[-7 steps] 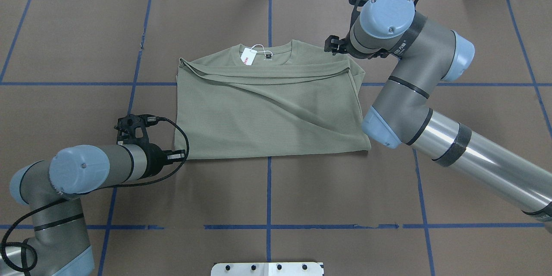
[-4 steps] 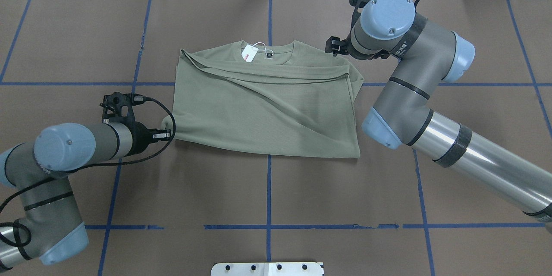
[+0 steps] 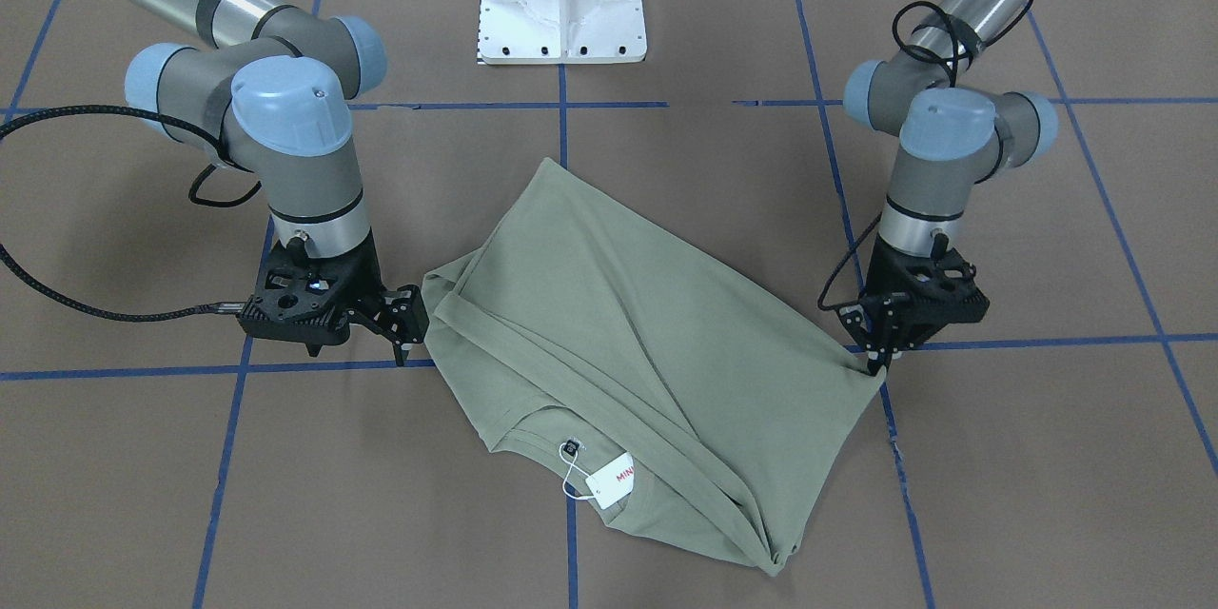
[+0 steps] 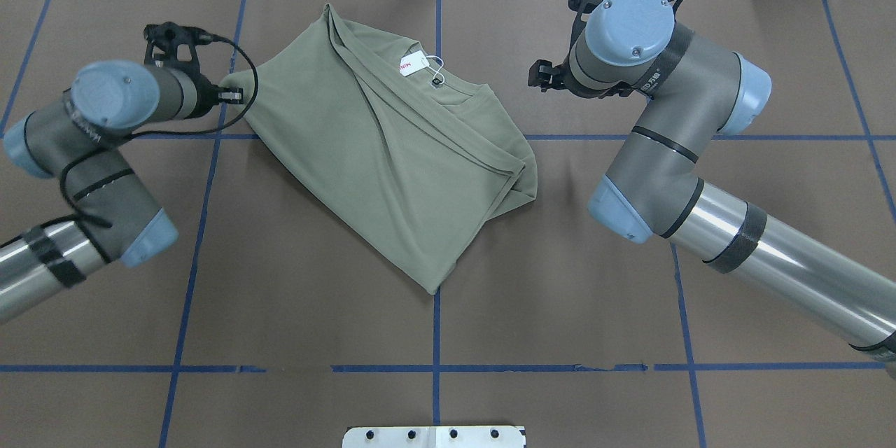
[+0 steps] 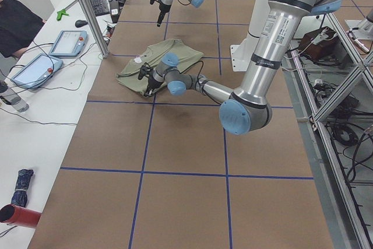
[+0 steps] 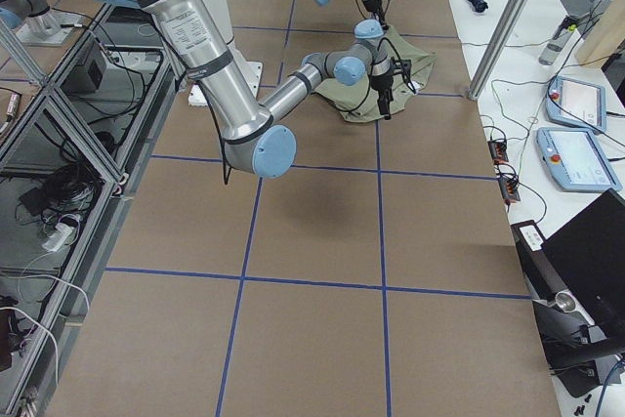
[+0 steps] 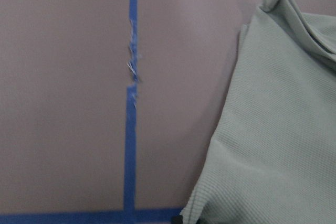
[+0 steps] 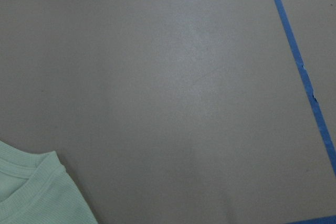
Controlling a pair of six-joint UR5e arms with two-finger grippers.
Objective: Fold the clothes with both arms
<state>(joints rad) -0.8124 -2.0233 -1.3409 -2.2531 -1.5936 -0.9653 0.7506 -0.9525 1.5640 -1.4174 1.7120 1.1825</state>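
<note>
The sage-green shirt (image 4: 392,168) lies folded and skewed on the brown table (image 4: 280,308), its nearest corner pointing at the robot, a left corner clamped in the left gripper (image 4: 236,94) fingers, while farther right the right gripper (image 3: 407,341) hangs beside the cloth, fingers apart and empty.

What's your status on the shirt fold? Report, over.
Left gripper shut on shirt corner. Right gripper open, beside shirt, not holding. Shirt lies skewed, partly folded. Nothing in the way.
</note>
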